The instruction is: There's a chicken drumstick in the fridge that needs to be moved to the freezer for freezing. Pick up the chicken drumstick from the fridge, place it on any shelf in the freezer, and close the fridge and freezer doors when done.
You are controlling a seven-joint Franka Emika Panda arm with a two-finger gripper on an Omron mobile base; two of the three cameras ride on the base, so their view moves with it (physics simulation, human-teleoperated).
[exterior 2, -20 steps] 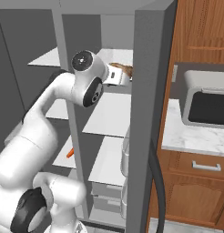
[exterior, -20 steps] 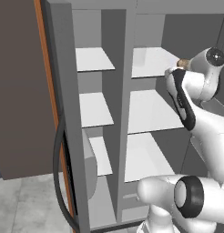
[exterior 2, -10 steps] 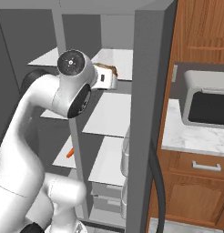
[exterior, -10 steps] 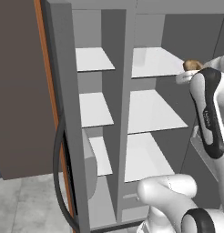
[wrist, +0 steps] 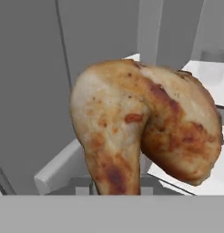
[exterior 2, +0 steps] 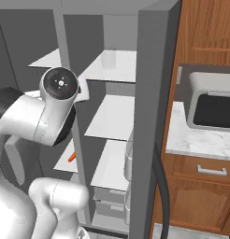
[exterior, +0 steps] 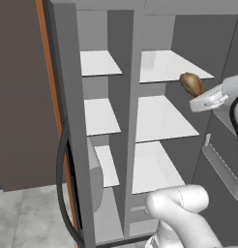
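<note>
Chicken drumstick (wrist: 145, 136): a plump, rounded piece of meat that narrows to a thick stub at the bottom of the hand view. The skin is golden-brown and glossy, with darker reddish-brown roasted patches and a crease down the middle.

Where the drumstick is: in the left base view the chicken drumstick (exterior: 191, 84) hangs in the air just in front of the right edge of the fridge's top broad shelf (exterior: 169, 66), touching no shelf.

Gripper (exterior: 200, 99): clenched on the drumstick, which sticks up from the white hand. The finger tips themselves show on either side of the meat's narrow end in the hand view.

Fridge (exterior: 164, 121): the wider right-hand section, open, with three broad white shelves stacked one above another.

Freezer (exterior: 99, 97): the narrower left-hand section, open, with three narrow white shelves, all bare as seen from the left base view.

Freezer door (exterior: 24, 92): swung wide open on the left, its dark inner face towards the camera.

Fridge door (exterior 2: 152, 116): open on the right, seen edge-on in the right base view, beside brown wooden cabinets (exterior 2: 205, 37).

Small orange item (exterior 2: 71, 156): lies on a lower shelf in the right base view; too small to tell what it is.
</note>
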